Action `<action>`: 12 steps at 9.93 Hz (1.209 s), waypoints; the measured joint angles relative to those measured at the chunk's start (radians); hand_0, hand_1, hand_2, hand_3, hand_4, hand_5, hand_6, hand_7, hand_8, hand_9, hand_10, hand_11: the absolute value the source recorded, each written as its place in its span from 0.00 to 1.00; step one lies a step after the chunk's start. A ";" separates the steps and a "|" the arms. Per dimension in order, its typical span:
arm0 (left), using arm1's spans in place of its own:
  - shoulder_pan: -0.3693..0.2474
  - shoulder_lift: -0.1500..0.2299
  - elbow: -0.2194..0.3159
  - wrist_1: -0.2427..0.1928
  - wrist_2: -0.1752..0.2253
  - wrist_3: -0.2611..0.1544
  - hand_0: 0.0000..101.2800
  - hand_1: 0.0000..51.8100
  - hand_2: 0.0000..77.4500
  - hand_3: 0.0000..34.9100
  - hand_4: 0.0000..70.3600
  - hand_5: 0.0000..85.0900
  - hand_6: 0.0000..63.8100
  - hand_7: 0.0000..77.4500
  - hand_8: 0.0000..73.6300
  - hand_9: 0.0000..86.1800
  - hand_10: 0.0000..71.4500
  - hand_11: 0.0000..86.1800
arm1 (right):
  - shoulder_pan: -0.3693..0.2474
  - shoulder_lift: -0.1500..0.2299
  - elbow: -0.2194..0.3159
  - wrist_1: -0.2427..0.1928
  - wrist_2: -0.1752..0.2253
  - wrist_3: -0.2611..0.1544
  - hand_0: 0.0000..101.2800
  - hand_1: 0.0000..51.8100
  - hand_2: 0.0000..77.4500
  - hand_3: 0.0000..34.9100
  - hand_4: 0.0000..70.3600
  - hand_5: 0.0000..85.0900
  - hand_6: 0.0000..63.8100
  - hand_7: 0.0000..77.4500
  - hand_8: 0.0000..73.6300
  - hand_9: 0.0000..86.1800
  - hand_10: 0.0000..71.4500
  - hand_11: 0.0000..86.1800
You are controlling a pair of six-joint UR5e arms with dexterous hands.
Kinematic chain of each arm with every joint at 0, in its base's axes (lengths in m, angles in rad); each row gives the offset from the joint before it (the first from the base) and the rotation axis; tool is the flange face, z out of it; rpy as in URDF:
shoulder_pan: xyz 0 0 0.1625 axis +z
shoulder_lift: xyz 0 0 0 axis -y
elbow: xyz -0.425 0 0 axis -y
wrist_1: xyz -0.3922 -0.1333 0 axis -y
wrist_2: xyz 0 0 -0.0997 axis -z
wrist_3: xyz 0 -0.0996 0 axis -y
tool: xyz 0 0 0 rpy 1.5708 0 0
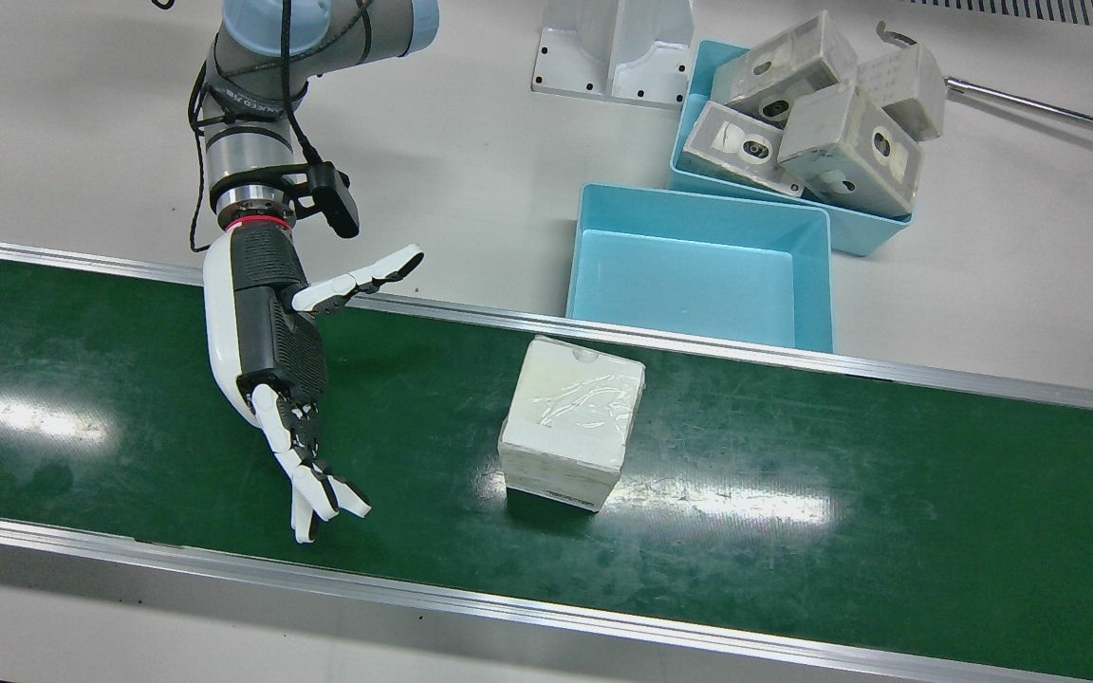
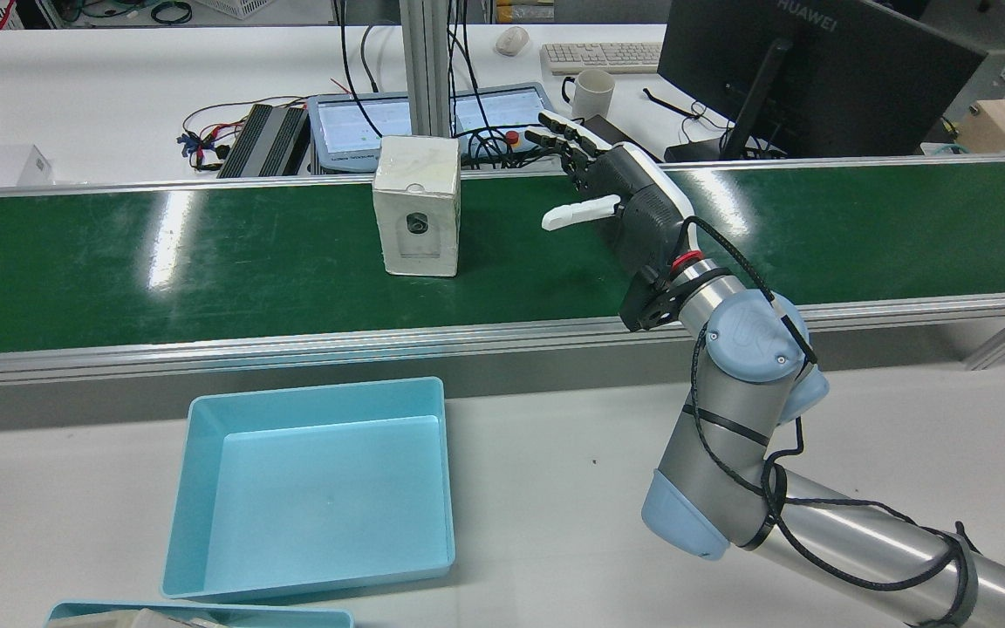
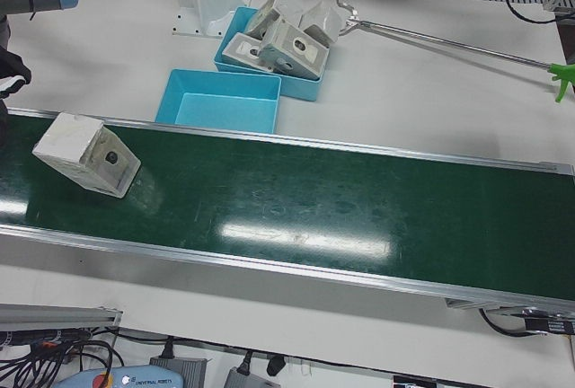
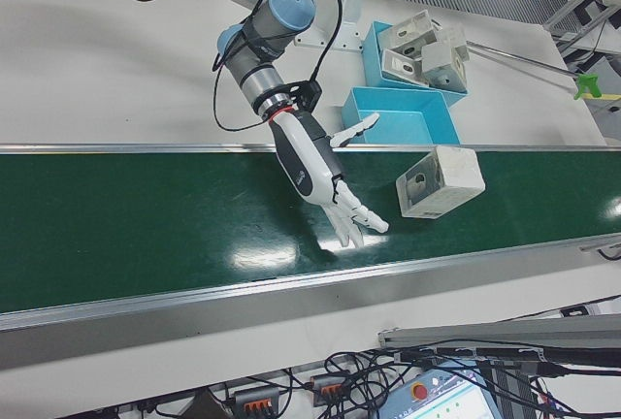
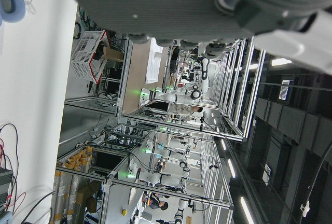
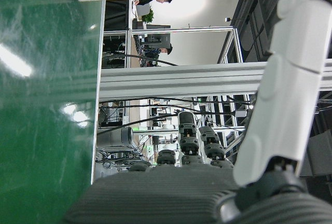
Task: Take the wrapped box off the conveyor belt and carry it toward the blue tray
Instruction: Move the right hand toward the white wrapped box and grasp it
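- Stretched low over the green conveyor belt [image 1: 793,531]: right hand [image 1: 271,351], white and black, fingers spread wide and holding nothing, palm turned toward the box, seemingly set for a sideways grasp.
- Well apart from that hand, at about 3 o'clock of it in the front view: white plastic-wrapped cardboard box [image 1: 573,420], upright on the belt, nothing touching it, so pick not yet begun.
- Past the belt's silver rail, at about 1 o'clock of the box: empty light-blue plastic tray [image 1: 703,213] on the white tabletop [image 1: 82,142], just beside the rail, probably to keep the carry short.
- Behind it, touching at its far corner: second light-blue bin [image 1: 864,230] heaped with similar grey-white wrapped boxes [image 1: 841,142], likely the finished ones.
- Left hand [image 5: 207,1]: only a dark underside in its own camera, pointing away from the station; spread open.
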 joint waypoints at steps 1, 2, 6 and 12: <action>0.000 0.000 0.000 0.000 0.000 0.000 0.00 0.00 0.01 0.00 0.00 0.01 0.01 0.01 0.01 0.01 0.01 0.01 | -0.003 0.017 -0.017 -0.001 0.000 -0.002 0.46 0.22 0.02 0.00 0.10 0.12 0.09 0.21 0.04 0.02 0.00 0.01; 0.000 0.000 0.000 0.000 0.000 0.000 0.00 0.00 0.01 0.00 0.00 0.01 0.01 0.01 0.01 0.01 0.01 0.01 | -0.009 0.032 -0.034 -0.002 0.001 -0.003 0.46 0.22 0.02 0.00 0.12 0.13 0.09 0.21 0.04 0.02 0.00 0.01; 0.000 0.000 0.000 0.000 0.000 0.000 0.00 0.00 0.01 0.00 0.00 0.01 0.01 0.01 0.01 0.01 0.01 0.01 | -0.039 0.080 -0.097 -0.002 0.002 -0.004 0.46 0.22 0.02 0.00 0.12 0.13 0.09 0.21 0.04 0.02 0.00 0.01; 0.000 0.000 0.000 0.000 0.000 0.000 0.00 0.00 0.01 0.00 0.00 0.01 0.01 0.01 0.01 0.01 0.01 0.01 | -0.067 0.148 -0.128 -0.006 0.025 -0.022 0.60 0.58 0.14 0.00 0.36 0.37 0.32 0.42 0.26 0.25 0.15 0.01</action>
